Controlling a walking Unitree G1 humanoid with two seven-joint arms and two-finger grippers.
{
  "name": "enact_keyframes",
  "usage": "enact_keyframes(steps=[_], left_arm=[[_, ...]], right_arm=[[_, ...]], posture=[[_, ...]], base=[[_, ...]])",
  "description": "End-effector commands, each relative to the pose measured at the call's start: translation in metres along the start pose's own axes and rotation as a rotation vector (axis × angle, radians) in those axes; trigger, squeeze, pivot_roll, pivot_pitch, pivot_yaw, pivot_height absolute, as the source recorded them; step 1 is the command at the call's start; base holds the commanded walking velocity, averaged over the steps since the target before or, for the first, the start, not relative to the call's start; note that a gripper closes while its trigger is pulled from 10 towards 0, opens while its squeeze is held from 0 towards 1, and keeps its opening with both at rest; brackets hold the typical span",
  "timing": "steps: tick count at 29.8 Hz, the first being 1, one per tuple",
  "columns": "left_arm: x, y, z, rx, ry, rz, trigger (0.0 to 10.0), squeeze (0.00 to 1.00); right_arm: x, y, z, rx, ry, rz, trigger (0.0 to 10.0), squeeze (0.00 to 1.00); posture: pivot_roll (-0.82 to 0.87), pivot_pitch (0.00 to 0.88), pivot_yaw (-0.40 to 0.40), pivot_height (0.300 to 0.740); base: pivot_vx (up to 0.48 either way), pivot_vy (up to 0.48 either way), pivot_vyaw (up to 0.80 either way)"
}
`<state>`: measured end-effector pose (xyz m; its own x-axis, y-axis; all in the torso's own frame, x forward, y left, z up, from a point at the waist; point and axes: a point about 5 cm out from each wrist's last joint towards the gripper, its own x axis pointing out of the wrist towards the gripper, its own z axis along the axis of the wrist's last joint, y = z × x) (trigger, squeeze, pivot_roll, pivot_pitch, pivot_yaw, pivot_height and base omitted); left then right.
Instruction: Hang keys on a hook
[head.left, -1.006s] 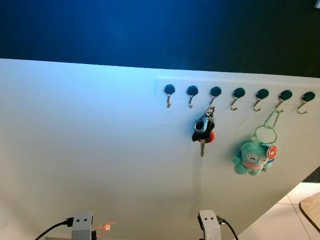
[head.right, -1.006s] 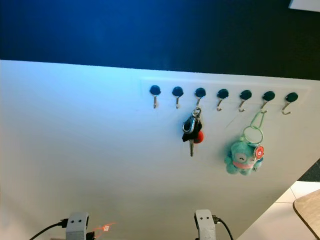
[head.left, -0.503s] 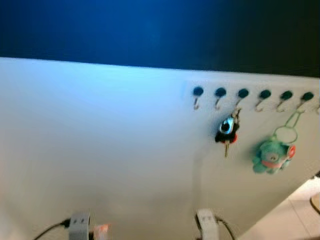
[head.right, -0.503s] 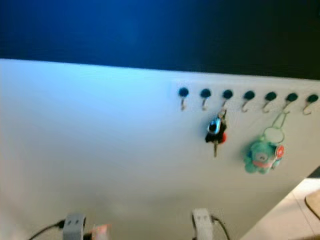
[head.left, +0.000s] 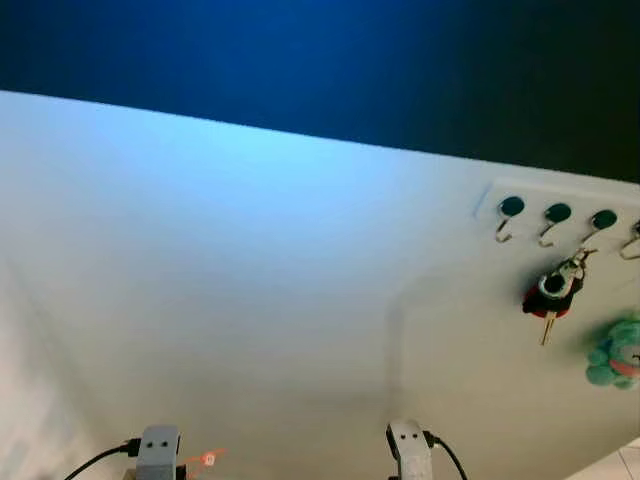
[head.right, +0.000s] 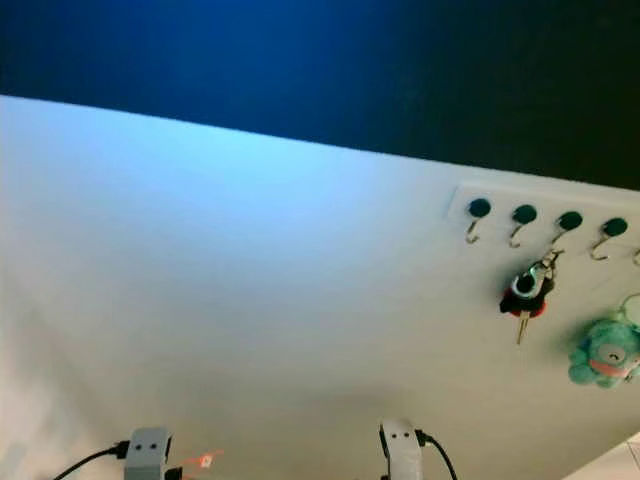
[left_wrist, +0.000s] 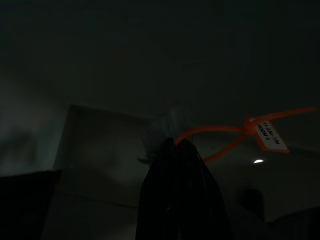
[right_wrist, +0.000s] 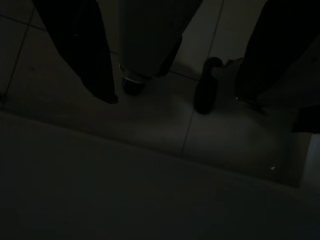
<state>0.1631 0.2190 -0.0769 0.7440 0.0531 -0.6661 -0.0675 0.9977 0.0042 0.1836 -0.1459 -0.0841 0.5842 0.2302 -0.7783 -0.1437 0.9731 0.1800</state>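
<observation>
Since a second ago the head camera has swung to the robot's left, so the row of dark-capped metal hooks (head.left: 556, 222) now sits at the right edge of the white wall panel (head.left: 250, 280); the things themselves have not moved. One bunch of keys with a black fob and a red tag (head.left: 550, 296) hangs from the third hook along, its long axis straight down, and a teal plush octopus keyring (head.right: 604, 354) hangs further right, apart from it.

In the dim left wrist view the left gripper (left_wrist: 178, 145) has its black fingers pressed together, with an orange zip-tie loop carrying a white label (left_wrist: 250, 129) showing just past the tips; whether they pinch it I cannot tell. Over the tiled floor (right_wrist: 150, 125), the right gripper (right_wrist: 177, 92) has its fingers wide apart, with nothing between them.

Judging by this, the hooks lie up and to the right of both arms, nearer the right one. No containers are in sight.
</observation>
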Motion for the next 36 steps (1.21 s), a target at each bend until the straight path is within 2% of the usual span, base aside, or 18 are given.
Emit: enact_keyframes(steps=[1,4,5,7,14,19,24,26,27,28,33,36], left_arm=[[-0.001,-0.005,-0.005,0.005,0.016,-0.025,10.0,0.00],[-0.001,-0.004,-0.005,0.001,0.017,-0.026,10.0,0.00],[-0.001,-0.004,-0.005,-0.027,0.021,-0.013,10.0,0.00],[-0.001,-0.004,-0.005,-0.029,0.021,-0.008,10.0,0.00],[0.000,-0.005,-0.004,0.018,0.037,-0.015,10.0,0.00],[0.000,-0.005,-0.006,0.079,0.060,-0.002,10.0,0.00],[0.001,-0.006,-0.006,0.085,0.059,-0.006,10.0,0.00],[0.001,-0.006,-0.006,0.085,0.059,-0.006,10.0,0.00],[0.001,-0.010,-0.007,0.087,0.062,-0.010,10.0,0.00],[0.001,-0.013,-0.006,0.091,0.057,-0.020,10.0,0.00],[0.001,-0.020,-0.007,0.110,0.046,-0.044,10.0,0.00],[0.001,-0.023,-0.007,0.120,0.038,-0.047,10.0,0.00]], right_arm=[[-0.003,-0.008,-0.003,0.012,0.004,-0.027,10.0,0.00],[-0.003,-0.007,-0.004,0.014,0.004,-0.027,10.0,0.00],[-0.003,-0.007,-0.004,0.019,0.004,-0.028,10.0,0.00],[-0.003,-0.007,-0.004,0.021,0.003,-0.028,10.0,0.00],[-0.003,-0.009,-0.004,0.041,-0.005,-0.049,10.0,0.00],[-0.009,-0.028,-0.004,0.131,-0.047,-0.169,10.0,0.00],[-0.015,-0.044,-0.007,0.165,-0.063,-0.250,10.0,0.00],[-0.015,-0.044,-0.007,0.165,-0.063,-0.250,10.0,0.00],[-0.021,-0.057,-0.010,0.214,-0.071,-0.307,10.0,0.00],[-0.023,-0.062,-0.011,0.227,-0.073,-0.324,10.0,0.00],[-0.026,-0.066,-0.015,0.215,-0.060,-0.329,10.0,0.00],[-0.025,-0.062,-0.018,0.189,-0.047,-0.305,10.0,0.00]], posture=[[0.11,0.000,-0.046,0.740],[0.11,0.000,-0.046,0.740],[0.11,0.000,-0.045,0.740],[0.11,0.000,-0.045,0.740],[0.11,0.000,-0.043,0.740],[0.11,0.000,-0.043,0.740],[0.10,0.000,-0.035,0.740],[0.10,0.000,-0.035,0.740],[0.08,0.000,-0.028,0.740],[0.08,0.000,-0.027,0.740],[0.07,0.000,-0.021,0.740],[0.06,0.000,-0.017,0.740]], base=[[0.000,-0.480,0.00],[0.000,-0.480,0.00],[0.000,0.000,0.00],[0.000,0.000,0.00],[0.000,0.000,0.00],[0.000,0.000,0.00],[0.000,0.000,0.00],[0.000,0.000,0.00],[0.000,0.000,0.00],[0.000,0.480,0.00],[0.000,0.480,0.00],[0.000,0.096,0.00]])
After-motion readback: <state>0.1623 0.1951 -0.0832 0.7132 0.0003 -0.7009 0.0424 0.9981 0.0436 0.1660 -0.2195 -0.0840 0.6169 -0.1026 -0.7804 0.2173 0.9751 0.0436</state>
